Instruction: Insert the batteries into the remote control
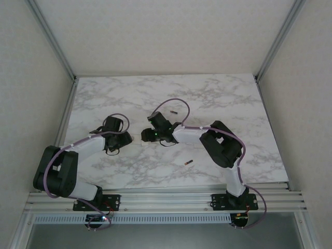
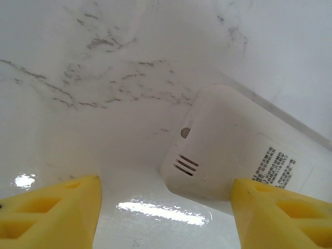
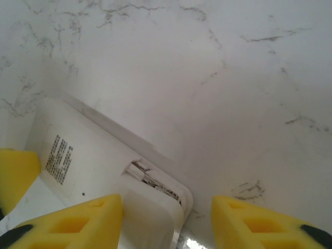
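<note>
The white remote control [image 2: 223, 145] lies face down on the marble table, its slotted end between my left gripper's [image 2: 165, 210] open yellow fingers, close against the right one. My right gripper [image 3: 167, 217] stands open over the remote's [image 3: 104, 155] other end, where the battery cover [image 3: 150, 212] sits partly lifted beside its left finger, a gap left on the right. In the top view both grippers, the left [image 1: 126, 139] and the right [image 1: 150, 136], face each other at mid-table. One battery [image 1: 188, 163] lies near the front; another battery [image 1: 174, 112] lies behind the right arm.
The marble table [image 1: 233, 98] is bounded by aluminium rails at the sides and white walls. A yellow finger of the left gripper [image 3: 15, 174] shows at the left edge of the right wrist view.
</note>
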{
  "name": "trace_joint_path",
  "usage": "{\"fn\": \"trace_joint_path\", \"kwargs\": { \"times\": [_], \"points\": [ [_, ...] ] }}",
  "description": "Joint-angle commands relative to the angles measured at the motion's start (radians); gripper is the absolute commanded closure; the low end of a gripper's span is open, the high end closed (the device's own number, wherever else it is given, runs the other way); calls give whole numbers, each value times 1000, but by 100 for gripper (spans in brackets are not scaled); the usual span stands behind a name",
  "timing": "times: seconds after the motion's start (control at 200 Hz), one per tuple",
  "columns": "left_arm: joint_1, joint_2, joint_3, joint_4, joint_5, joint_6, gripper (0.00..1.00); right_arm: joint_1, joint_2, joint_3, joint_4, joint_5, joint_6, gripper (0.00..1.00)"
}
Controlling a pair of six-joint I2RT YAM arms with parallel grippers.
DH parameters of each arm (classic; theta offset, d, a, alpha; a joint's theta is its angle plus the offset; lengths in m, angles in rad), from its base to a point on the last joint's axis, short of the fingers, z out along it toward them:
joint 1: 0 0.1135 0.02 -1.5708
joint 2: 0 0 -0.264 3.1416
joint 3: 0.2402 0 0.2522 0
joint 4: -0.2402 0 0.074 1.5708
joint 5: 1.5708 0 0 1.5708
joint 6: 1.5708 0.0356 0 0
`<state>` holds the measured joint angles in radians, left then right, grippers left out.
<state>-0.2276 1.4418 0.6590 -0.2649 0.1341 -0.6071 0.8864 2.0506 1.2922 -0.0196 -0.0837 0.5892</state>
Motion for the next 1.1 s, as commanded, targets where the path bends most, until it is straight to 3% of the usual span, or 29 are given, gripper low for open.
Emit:
{"fn": "trace_joint_path", "kwargs": {
  "times": [0.0, 0.22, 0.411, 0.541, 0.666, 0.911, 1.096],
  "points": [
    [-4, 30, -9, 22, -36, -11, 35, 3, 54, 66, -116, 140, 17, 53],
    [-6, 27, -10, 23, -33, -8, 35, -5, 83, 140, -249, 265, 73, 54],
    [-9, 21, -10, 23, -22, -5, 36, -10, -27, 65, -126, 136, 18, 43],
    [-11, 13, -10, 30, -18, -6, 36, -14, -98, 58, -183, 78, -8, 38],
    [-12, 10, -6, 31, -17, -7, 36, -13, -101, 60, -239, -6, 66, 37],
    [-13, 12, 5, 25, -17, -4, 35, 14, -29, 138, -341, 37, 106, 31],
    [-15, 4, 3, 21, -24, -1, 35, 20, 11, 176, -338, 13, 108, 33]
  ]
}}
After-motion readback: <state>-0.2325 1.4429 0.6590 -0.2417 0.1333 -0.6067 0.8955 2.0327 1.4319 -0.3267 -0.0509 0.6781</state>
